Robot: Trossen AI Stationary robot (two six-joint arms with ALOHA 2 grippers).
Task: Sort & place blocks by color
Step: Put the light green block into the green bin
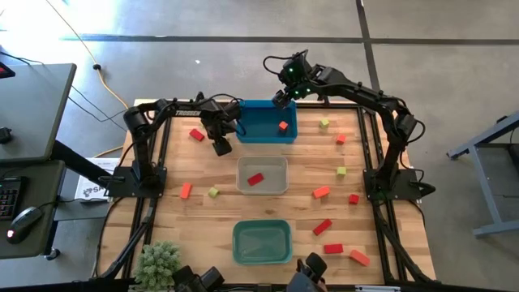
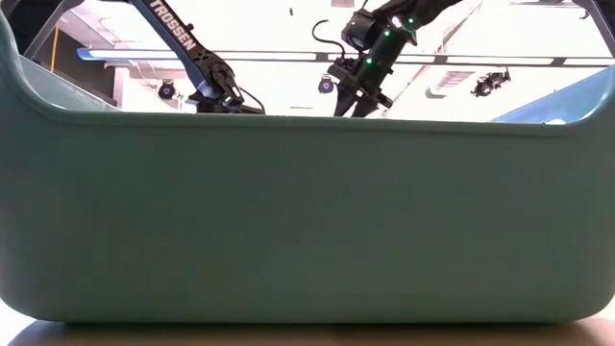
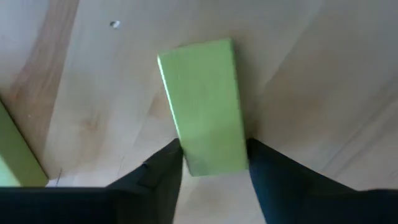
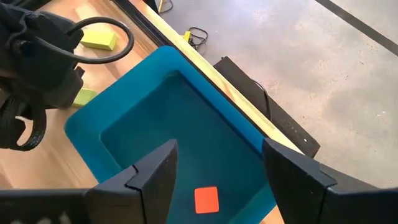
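My left gripper (image 1: 221, 147) is low over the table just left of the blue bin (image 1: 246, 130) and is closing on a yellow-green bar block (image 3: 205, 106). A second yellow-green block (image 3: 13, 152) lies beside it. My right gripper (image 1: 280, 98) hovers open above the blue bin's far right corner. An orange block (image 4: 206, 200) lies on that bin's floor under its fingers. A red block (image 1: 255, 178) lies in the clear bin (image 1: 280, 165). Red, orange and yellow-green blocks lie scattered on the table, mostly on its right half. My left gripper has the yellow-green bar between its two fingers (image 3: 166, 171) at the bar's near end (image 3: 214, 163). The fingers come from above, one on each long side, and the bar runs out ahead of them. I cannot tell whether the bar rests on the table.
The teal bin (image 1: 237, 243) sits near the table's near edge and fills the low view (image 2: 307, 211). A small plant (image 1: 159, 261) stands at the near left corner. Loose blocks lie at the right, among them a red one (image 1: 322, 227) and an orange one (image 1: 359, 258).
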